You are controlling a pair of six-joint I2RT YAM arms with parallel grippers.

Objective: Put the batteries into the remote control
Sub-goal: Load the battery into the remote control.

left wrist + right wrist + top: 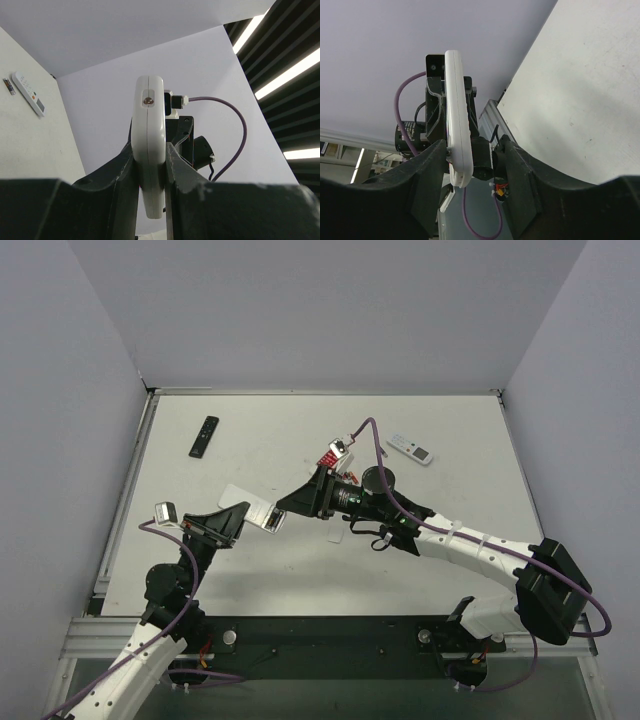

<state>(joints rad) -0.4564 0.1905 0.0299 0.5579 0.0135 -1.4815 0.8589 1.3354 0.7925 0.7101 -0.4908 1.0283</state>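
- From the top camera I see the remote control (264,516) held up off the table (260,445), left of middle, between my two grippers.
- The left gripper (243,519) comes at it from the left and the right gripper (291,504) from the right; from this height I cannot tell how either set of fingers stands.
- The flat white piece (233,495) just behind the left gripper is the body of the held remote, and a smaller white bit (335,536) lies under the right forearm.
- A slim black remote (204,436) sits well apart at the far left; a second white remote (411,448) lies at the far right, past the right arm's purple cable (372,440).
- On the left wrist camera the remote control (148,135) stands edge-on, and the left gripper (149,165) has both fingers pressed against its sides.
- The right arm's black wrist fills the space straight behind it.
- At far left the second white remote (28,93) lies face up with a battery (8,86), dark and orange, just beside it.
- On the right wrist camera the remote control (457,125) is edge-on again.
- The right gripper (471,152) has its fingers spread: one finger (427,170) touches the remote's side, the other stands clear.
- The left arm's black body blocks the view beyond.
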